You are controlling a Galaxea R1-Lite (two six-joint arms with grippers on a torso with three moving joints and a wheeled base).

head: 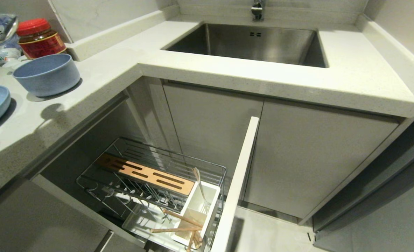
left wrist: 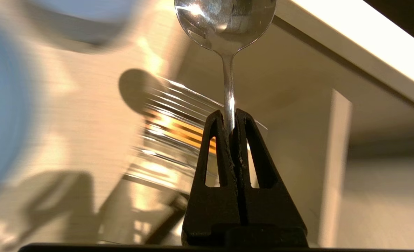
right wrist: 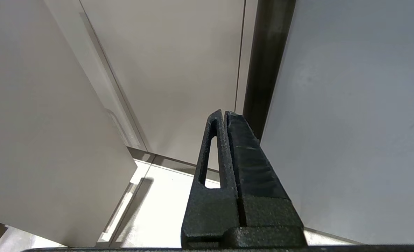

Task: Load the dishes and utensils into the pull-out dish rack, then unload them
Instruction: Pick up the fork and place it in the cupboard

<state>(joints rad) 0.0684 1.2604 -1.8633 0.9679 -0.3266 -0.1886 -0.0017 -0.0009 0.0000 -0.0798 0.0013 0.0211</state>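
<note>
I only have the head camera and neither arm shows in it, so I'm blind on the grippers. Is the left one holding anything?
Observer: Yes. The left wrist view shows the left gripper shut on the spoon, pinching its handle with the bowl end pointing away from the wrist.
Operator: And the other arm?
Observer: The right gripper is shut and empty, pointing at a cabinet door and the floor.
Operator: What lies beyond the spoon?
Observer: It's blurred, but the orange wooden bar of the dish rack sits just past the fingertips.
</note>
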